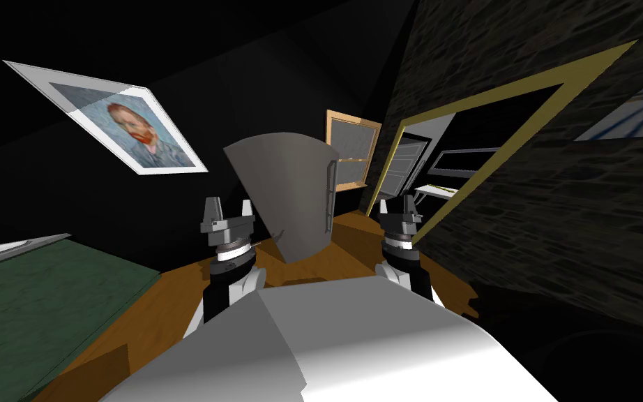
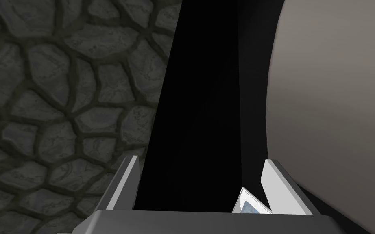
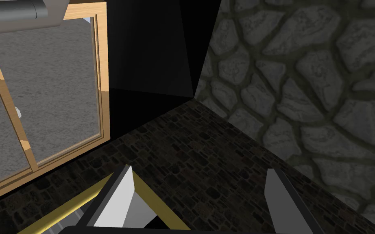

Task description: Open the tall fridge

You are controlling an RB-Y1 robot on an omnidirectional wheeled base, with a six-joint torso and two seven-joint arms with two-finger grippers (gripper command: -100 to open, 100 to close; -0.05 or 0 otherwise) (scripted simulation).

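The tall grey fridge (image 1: 282, 195) stands straight ahead on the wooden floor, with a long vertical handle (image 1: 329, 199) down the right edge of its front. My left gripper (image 1: 228, 208) is raised in front of the fridge's left side, open and holding nothing. In the left wrist view the same open gripper (image 2: 201, 160) points past the fridge's plain grey side (image 2: 333, 101) toward a black area. My right gripper (image 1: 398, 207) is up to the right of the fridge, level with the handle's lower end. It is open and empty too (image 3: 199, 169).
A green-topped surface (image 1: 34, 300) lies to my left. A portrait painting (image 1: 132, 129) hangs on the dark wall. Behind the fridge is a wood-framed window (image 1: 351, 150). On the right, a yellow-framed doorway (image 1: 466, 139) opens in a dark stone wall (image 1: 578, 223).
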